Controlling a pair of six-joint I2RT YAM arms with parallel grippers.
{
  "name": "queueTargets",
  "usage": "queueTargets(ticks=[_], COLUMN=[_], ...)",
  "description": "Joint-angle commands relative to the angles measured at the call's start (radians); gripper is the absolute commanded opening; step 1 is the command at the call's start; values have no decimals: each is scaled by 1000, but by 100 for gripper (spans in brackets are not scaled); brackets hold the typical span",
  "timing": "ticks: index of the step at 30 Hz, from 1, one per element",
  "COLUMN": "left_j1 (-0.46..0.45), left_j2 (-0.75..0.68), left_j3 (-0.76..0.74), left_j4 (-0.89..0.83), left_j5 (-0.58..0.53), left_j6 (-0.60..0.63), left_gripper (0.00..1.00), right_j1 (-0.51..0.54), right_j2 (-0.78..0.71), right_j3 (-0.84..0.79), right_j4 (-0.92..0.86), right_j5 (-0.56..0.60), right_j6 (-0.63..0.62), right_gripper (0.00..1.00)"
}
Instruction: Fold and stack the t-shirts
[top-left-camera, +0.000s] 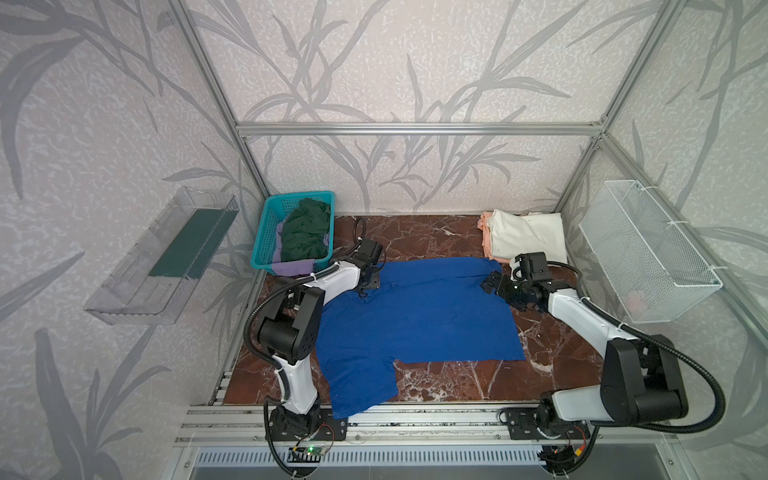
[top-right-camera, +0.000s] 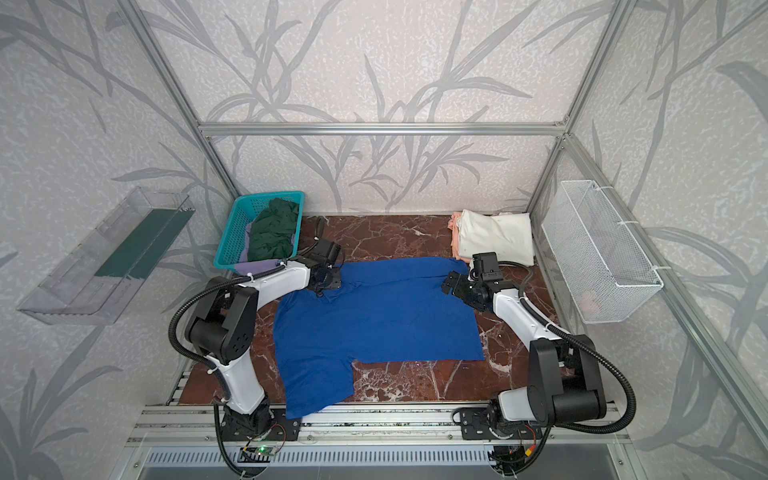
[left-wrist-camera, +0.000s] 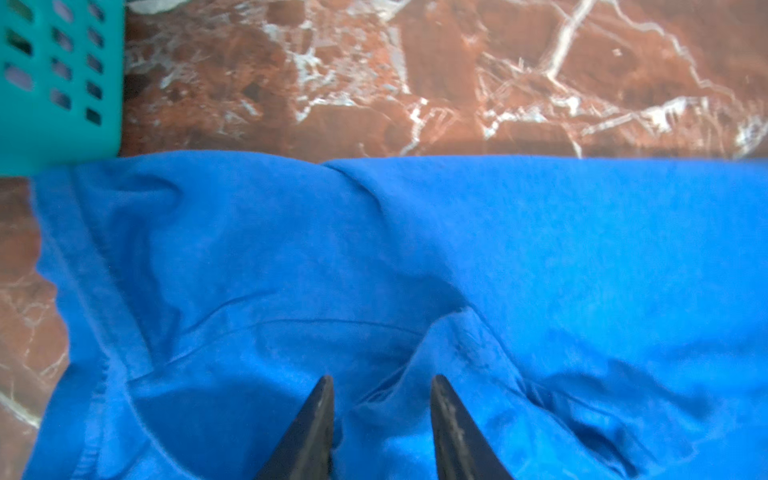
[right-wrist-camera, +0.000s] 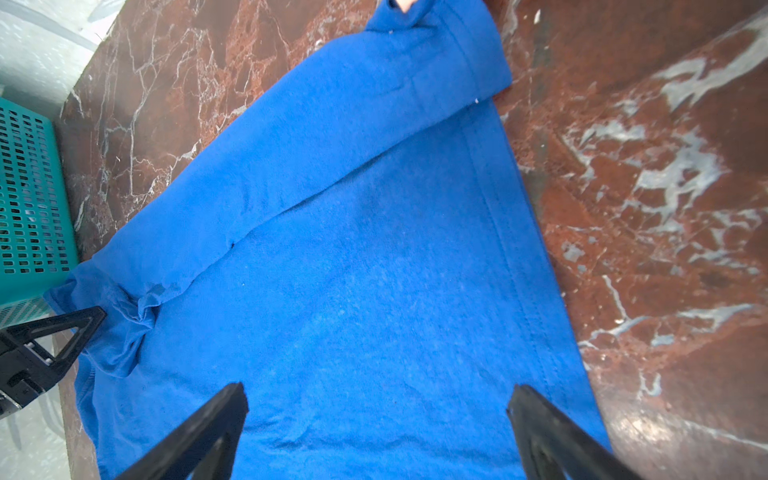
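A royal blue t-shirt (top-left-camera: 415, 316) (top-right-camera: 374, 316) lies spread on the marble table, plain side up, its far edge folded over and one sleeve hanging over the front rail. My left gripper (top-left-camera: 368, 286) (left-wrist-camera: 380, 380) is at the shirt's far left corner, jaws narrowed on a raised ridge of blue cloth (left-wrist-camera: 457, 345). My right gripper (top-left-camera: 492, 282) (right-wrist-camera: 376, 395) hovers wide open over the far right part of the shirt (right-wrist-camera: 353, 270), nothing between its fingers. A dark green tee (top-left-camera: 303, 232) and a lavender one (top-left-camera: 291, 268) lie crumpled in the basket. A folded cream-white tee (top-left-camera: 528, 237) lies on a peach one (top-left-camera: 484, 232) at the back right.
The teal plastic basket (top-left-camera: 266, 232) (left-wrist-camera: 54, 137) stands at the back left, just beside my left gripper. A white wire basket (top-left-camera: 648, 249) hangs on the right wall and a clear tray (top-left-camera: 158, 257) on the left wall. Bare marble (top-left-camera: 478, 378) shows at the front right.
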Motion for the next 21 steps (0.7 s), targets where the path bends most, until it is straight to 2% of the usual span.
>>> queueTargets(ticks=[1,5,12,21], left_j1=[-6,-19,-41,-47], left_j2=[12,5,-8,19], left_j3=[-5,-9,-13,20], left_j4=[-10,-10,-13,-34], left_j5=[17,21,14,20], left_j6=[-6,-4,3,28], left_gripper=[29,20,19,6], right_j1=[-2,-2,-3,-3], right_j2=[6,24,39,43], right_j3=[0,8,0,12], right_j4=[-6,-9,22,0], right_j5=[0,-5,-21,-9], right_j6=[-12,-12,3,-3], right_gripper=[99,99,99,99])
